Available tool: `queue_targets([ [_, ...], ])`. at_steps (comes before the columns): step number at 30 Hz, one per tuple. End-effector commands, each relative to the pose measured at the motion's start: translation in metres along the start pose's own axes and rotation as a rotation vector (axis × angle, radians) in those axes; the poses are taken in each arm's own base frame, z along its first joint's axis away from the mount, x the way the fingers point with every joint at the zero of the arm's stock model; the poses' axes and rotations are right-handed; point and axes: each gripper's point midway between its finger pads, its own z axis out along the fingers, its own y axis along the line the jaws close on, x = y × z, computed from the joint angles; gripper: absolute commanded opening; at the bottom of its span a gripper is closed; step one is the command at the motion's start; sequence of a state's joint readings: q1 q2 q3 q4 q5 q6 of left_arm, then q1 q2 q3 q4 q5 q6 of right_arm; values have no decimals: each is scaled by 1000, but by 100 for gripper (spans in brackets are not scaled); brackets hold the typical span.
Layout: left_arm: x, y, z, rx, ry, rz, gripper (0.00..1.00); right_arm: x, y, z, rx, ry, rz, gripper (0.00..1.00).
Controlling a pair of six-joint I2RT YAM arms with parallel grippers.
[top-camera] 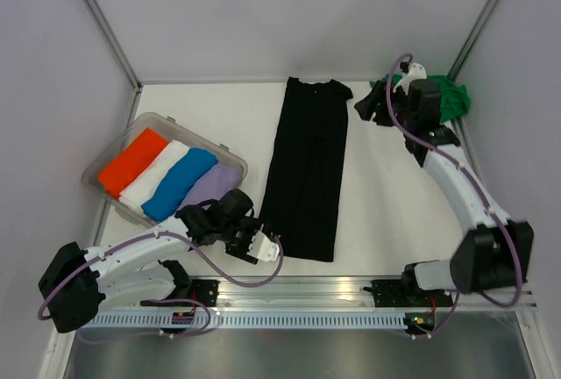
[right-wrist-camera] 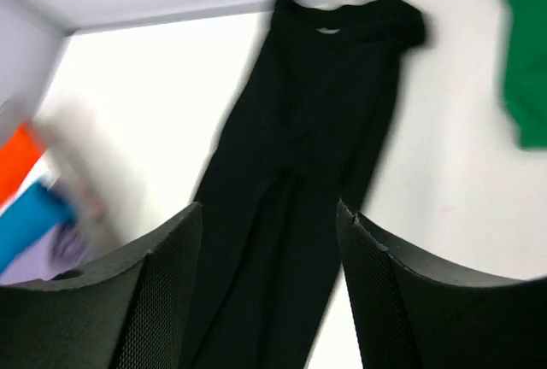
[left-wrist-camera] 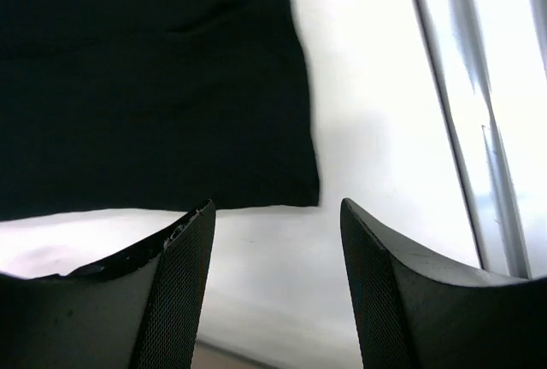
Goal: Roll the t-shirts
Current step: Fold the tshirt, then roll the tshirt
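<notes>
A black t-shirt (top-camera: 308,168), folded into a long narrow strip, lies flat in the middle of the table, collar at the far end. My left gripper (top-camera: 267,246) is open and empty just off the strip's near left corner. In the left wrist view the black cloth (left-wrist-camera: 154,87) ends just beyond the open gripper (left-wrist-camera: 278,215). My right gripper (top-camera: 366,109) is open and empty, hovering by the strip's far right corner. In the right wrist view it (right-wrist-camera: 269,211) looks down the black shirt (right-wrist-camera: 316,130). A bright green t-shirt (top-camera: 449,98) lies crumpled at the back right and also shows in the right wrist view (right-wrist-camera: 526,61).
A clear plastic tub (top-camera: 105,155) at the left holds rolled orange (top-camera: 133,161), white (top-camera: 158,177), blue (top-camera: 180,184) and lilac (top-camera: 213,186) shirts. Walls and metal posts close in the table's sides and back. A metal rail (top-camera: 298,291) runs along the near edge.
</notes>
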State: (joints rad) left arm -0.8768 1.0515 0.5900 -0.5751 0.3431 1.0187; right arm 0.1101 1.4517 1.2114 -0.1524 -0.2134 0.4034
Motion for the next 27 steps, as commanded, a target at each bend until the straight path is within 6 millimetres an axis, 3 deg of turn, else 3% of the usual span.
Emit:
queue_targets([
  [1,-6,-15,3,47,-45,144,66,87,43,-39,-222,120,-277,70],
  [2,-6,-19,5,59,-50,152,66,90,59,-64,-289,91,-341,68],
  [3,-8,-26,8,82,-52,173,66,104,72,-77,-351,97,-391,68],
  [4,-5,-30,10,95,-32,186,65,127,68,-85,-388,116,-444,68],
  [5,-3,-33,13,101,-18,201,64,124,84,-110,-482,58,-486,67],
  [6,3,-40,18,118,4,200,62,130,90,-120,-538,40,-532,67],
  [8,13,-34,24,86,51,178,60,150,93,-145,-648,4,-685,67],
  [9,20,-34,25,76,78,154,60,174,80,-150,-653,73,-723,67],
  [13,23,-29,28,39,98,117,59,227,57,-164,-719,244,-915,64],
  [17,28,-26,27,10,123,98,57,274,48,-177,-858,367,-1150,60],
  [18,28,-25,27,2,122,95,57,294,43,-184,-893,427,-1202,60],
  [20,27,-25,27,-5,115,96,57,308,33,-183,-889,474,-1293,60],
  [24,26,-27,28,3,103,86,56,334,48,-189,-973,453,-1407,60],
  [27,27,-31,31,17,101,72,45,355,53,-188,-1012,458,-1502,60],
])
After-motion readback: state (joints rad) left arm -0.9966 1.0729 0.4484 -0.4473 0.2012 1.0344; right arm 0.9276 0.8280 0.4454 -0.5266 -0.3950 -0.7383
